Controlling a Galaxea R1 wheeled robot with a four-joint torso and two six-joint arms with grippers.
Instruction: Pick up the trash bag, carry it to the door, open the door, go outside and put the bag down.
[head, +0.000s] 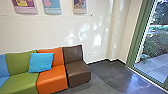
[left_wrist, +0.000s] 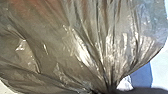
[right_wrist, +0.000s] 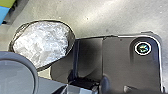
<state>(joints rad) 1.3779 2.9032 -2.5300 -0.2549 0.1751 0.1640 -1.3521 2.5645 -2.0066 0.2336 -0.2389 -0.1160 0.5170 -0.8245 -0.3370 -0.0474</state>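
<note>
In the left wrist view the thin grey-brown trash bag (left_wrist: 82, 50) hangs large and close, its wrinkled plastic bunching into a tight neck. My left gripper (left_wrist: 106, 90) is shut on the bag at that gathered neck. Green-framed glass (head: 152, 47) stands on the right of the head view, with the outdoors behind it; whether this part opens as a door, I cannot tell.
Along the wall runs a row of seats, with a brown seat (head: 77, 68) at its right end and a blue cushion (head: 41, 62). In the right wrist view a dark-rimmed round thing holds crumpled whitish plastic (right_wrist: 41, 42) above the grey floor (right_wrist: 100, 17).
</note>
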